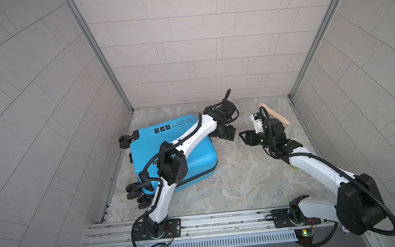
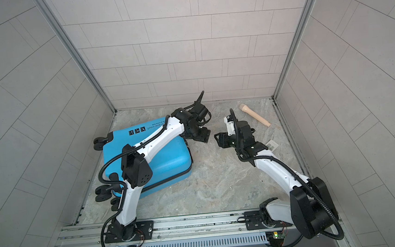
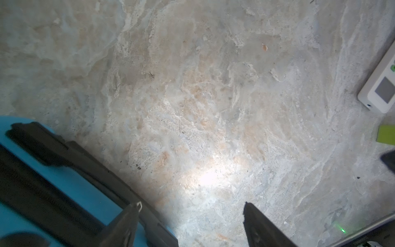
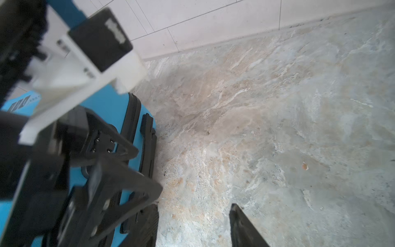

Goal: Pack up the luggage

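Nearest you, the one bright blue hard-shell suitcase (image 1: pixel 170 155) lies flat and closed on the marbled stone tabletop (image 1: pixel 232 186), its black zipper line running round the seam and its four black caster wheels (image 1: pixel 134 190) pointing to the left; lying on its broad side, it probably puts that seam within sideways reach. Your left hand (image 3: pixel 191 216) hangs just off the case's far right corner, beside its black handle (image 4: pixel 147 136), fingers spread and holding nothing, which suits working the zipper or lid, though whether that means opening for loading or having just closed it, you cannot tell from this. Your right hand (image 4: pixel 193 216) faces it across a bare gap, likewise released and empty. Beyond lie loose items, well apart from the case: one white remote-like device with a grey screen (image 3: pixel 382 85), one yellow-green flat piece (image 3: pixel 386 133), one tagged item (image 2: pixel 271 145) beside the right arm, and farthest, one tan wooden rod with a rounded end (image 2: pixel 255 114). None is in the suitcase.
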`<state>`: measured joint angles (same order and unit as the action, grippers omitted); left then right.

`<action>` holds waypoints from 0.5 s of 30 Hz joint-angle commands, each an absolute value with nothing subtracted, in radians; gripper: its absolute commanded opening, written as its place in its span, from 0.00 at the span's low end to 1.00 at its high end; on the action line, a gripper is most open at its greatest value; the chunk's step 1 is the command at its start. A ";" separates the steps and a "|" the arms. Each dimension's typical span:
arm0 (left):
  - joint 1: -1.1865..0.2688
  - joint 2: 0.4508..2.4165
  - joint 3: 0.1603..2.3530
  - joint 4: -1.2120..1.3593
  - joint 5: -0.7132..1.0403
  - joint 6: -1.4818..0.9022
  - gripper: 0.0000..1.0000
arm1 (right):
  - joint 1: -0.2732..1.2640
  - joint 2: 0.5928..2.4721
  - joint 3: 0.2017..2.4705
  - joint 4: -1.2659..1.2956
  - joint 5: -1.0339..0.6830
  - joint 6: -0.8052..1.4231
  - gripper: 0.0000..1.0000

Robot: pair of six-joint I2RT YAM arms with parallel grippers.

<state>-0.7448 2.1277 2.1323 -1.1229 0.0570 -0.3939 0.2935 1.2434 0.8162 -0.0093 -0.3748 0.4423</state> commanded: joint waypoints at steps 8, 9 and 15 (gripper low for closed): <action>-0.936 1.409 1.526 -0.999 -0.293 -0.762 0.84 | 0.295 1.646 1.222 -0.136 -0.590 0.499 0.56; -0.964 1.355 1.453 -0.975 -0.318 -0.816 0.84 | 0.307 1.693 1.261 -0.148 -0.623 0.502 0.56; -1.189 1.125 1.242 -0.991 -0.570 -1.114 0.85 | 0.426 1.928 1.452 -0.251 -0.659 0.460 0.57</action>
<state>-1.1202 1.1599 1.2797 -1.0016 -0.3882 -0.9028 0.3809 1.8851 1.4097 -0.1722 -0.5873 0.4717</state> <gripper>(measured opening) 0.845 0.565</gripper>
